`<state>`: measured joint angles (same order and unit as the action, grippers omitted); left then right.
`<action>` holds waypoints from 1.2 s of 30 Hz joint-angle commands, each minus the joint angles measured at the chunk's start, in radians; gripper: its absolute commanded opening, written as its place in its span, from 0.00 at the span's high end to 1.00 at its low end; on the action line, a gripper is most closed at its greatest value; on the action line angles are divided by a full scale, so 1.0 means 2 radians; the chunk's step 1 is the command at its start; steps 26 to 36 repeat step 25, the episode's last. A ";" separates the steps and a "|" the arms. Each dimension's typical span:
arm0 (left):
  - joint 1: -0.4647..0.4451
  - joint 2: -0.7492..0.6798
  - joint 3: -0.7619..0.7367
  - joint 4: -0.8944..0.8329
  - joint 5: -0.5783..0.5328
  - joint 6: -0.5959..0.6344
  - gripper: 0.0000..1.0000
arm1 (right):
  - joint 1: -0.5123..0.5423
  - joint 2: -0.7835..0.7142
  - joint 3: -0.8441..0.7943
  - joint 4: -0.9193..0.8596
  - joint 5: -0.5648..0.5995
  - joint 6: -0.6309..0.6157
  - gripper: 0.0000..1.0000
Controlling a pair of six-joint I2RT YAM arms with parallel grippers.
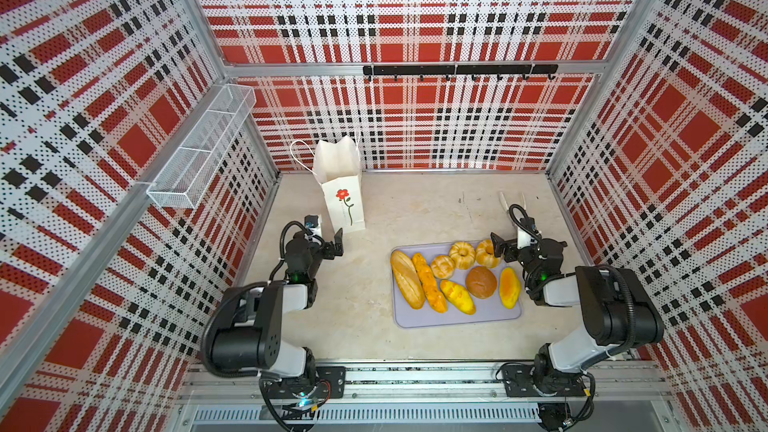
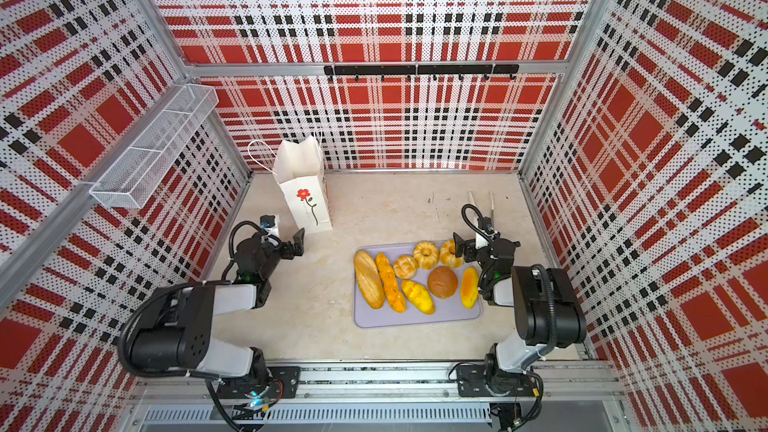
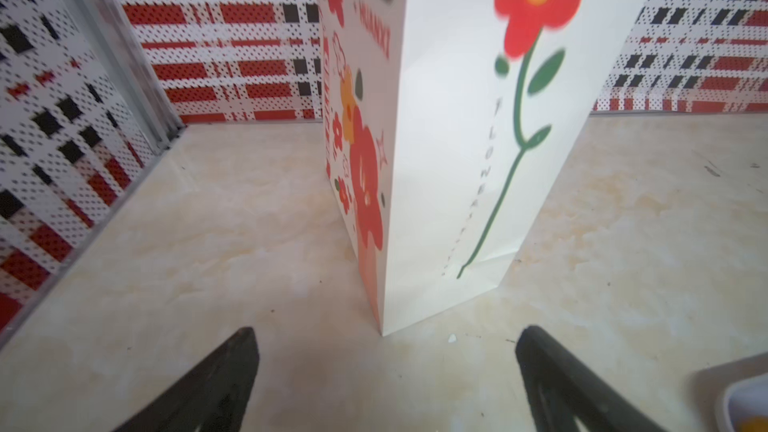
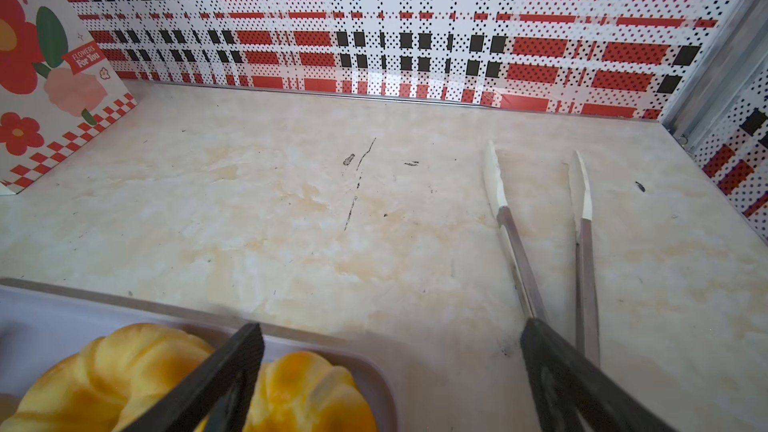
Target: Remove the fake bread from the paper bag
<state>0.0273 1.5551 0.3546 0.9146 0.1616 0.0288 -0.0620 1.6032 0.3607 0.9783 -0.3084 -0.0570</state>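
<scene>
As eight breads [image 1: 481, 281] are seen on the tray [image 1: 457, 318] in the bench's right half, the bag [image 1: 343, 197] is judged emptied. It is stood upright near the back left corner, just beyond the left gripper [image 3: 386, 333]; that and the right gripper [image 4: 391, 326] are held wide, empty.

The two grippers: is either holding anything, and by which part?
Nothing is held. The left gripper is open, short of the paper bag; the right gripper is open above the tray corner.
</scene>
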 commanded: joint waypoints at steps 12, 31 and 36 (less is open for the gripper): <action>-0.070 -0.001 0.019 0.000 -0.161 0.026 0.01 | -0.002 -0.002 0.003 0.018 -0.007 -0.005 0.00; -0.082 0.000 0.010 0.021 -0.185 0.034 0.01 | 0.007 -0.003 0.006 0.006 0.008 -0.015 0.00; -0.082 0.000 0.010 0.021 -0.185 0.034 0.01 | 0.007 -0.003 0.006 0.006 0.008 -0.015 0.00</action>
